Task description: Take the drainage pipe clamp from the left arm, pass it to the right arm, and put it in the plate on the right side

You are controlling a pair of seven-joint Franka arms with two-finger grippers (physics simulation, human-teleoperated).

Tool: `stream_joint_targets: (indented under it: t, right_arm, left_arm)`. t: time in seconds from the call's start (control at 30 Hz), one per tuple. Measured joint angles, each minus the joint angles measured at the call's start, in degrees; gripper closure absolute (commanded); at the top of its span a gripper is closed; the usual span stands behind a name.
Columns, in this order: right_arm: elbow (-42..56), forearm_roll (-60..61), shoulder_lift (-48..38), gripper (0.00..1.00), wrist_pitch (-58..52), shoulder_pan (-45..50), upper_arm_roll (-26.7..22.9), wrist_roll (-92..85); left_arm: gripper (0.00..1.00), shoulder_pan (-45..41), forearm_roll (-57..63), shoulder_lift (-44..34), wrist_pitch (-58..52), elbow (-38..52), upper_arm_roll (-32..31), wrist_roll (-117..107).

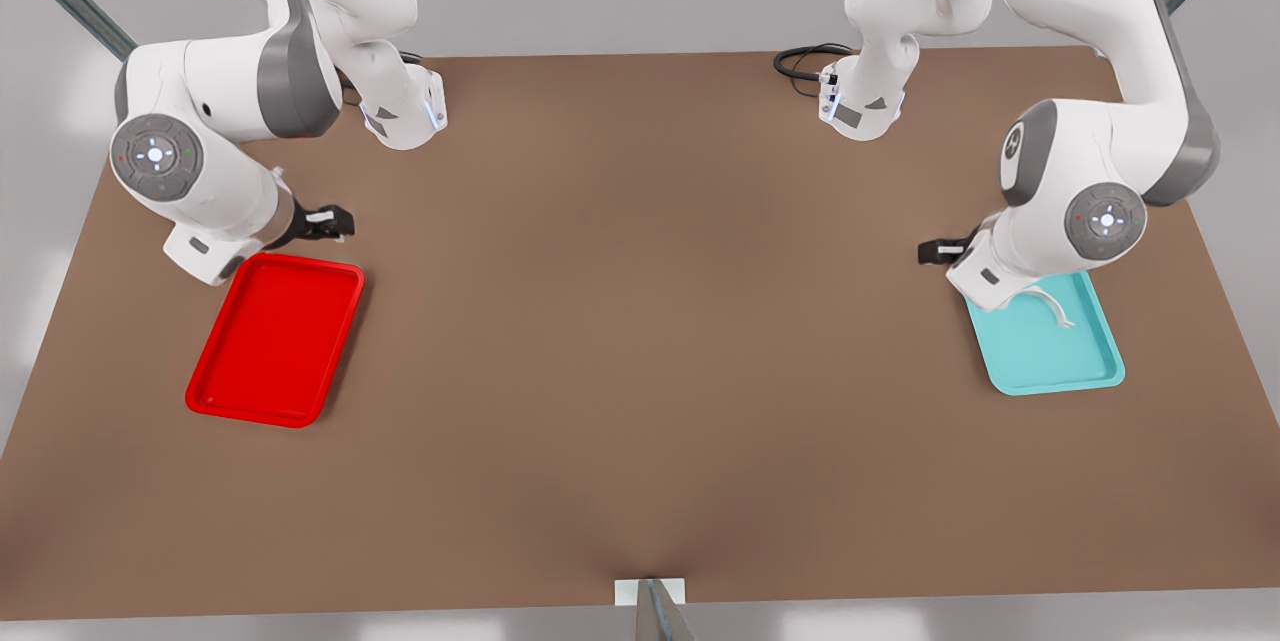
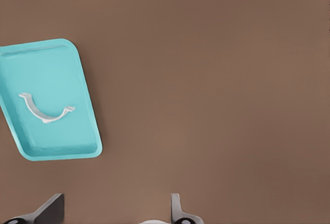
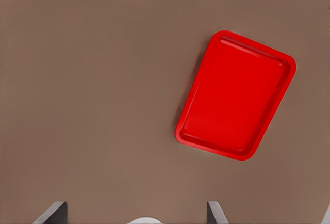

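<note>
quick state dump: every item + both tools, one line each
drainage pipe clamp: lying loose in the teal tray, not gripped.
teal tray: flat on the table, holds the clamp.
plate: flat on the table, nothing in it.
left tool: open, holding nothing, above bare table beside the teal tray.
right tool: open, holding nothing, above bare table beside the plate.
</note>
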Motion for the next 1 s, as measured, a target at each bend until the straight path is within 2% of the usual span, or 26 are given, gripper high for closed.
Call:
stream_joint_targets:
  t: [0.07, 0.2, 0.3, 0.43, 0.6, 0.97, 1.0]
  right_arm:
    - [-0.04, 0.04, 0.2, 0.0, 1.32, -0.08, 0.01, -0.07]
    - [-0.14, -0.01, 1.1, 0.0, 3.63, -1.39, -0.06, -0.17]
    - [-0.22, 0.25, 1.2, 0.0, 4.97, -3.0, -0.02, -0.24]
    - [-0.14, 0.57, 1.39, 0.0, 6.16, -3.74, 0.01, -0.32]
    - [-0.18, 0.72, 2.42, 0.0, 7.76, -3.78, 0.02, -0.39]
    - [-0.22, 0.66, 2.94, 0.0, 10.24, -4.13, 0.01, -0.49]
    - [-0.24, 0.59, 2.96, 0.0, 10.34, -4.13, 0.01, -0.49]
  left_arm:
    - [0.0, -0.57, 0.07, 0.37, 1.23, -0.58, 1.17, 0.06]
    - [0.0, 1.1, -1.22, 7.98, 11.47, -9.96, 15.3, -0.07]
    - [0.0, 5.53, -4.47, 11.77, 23.51, -18.61, 20.06, -0.14]
    - [0.0, 11.41, -8.44, 16.08, 38.48, -22.29, 21.63, -0.18]
    - [0.0, 16.86, -10.26, 18.51, 49.3, -23.33, 21.94, -0.21]
    - [0.0, 18.21, -10.78, 20.1, 56.95, -28.79, 21.86, 0.12]
    - [0.09, 18.24, -10.77, 20.16, 57.18, -28.84, 21.86, 0.14]
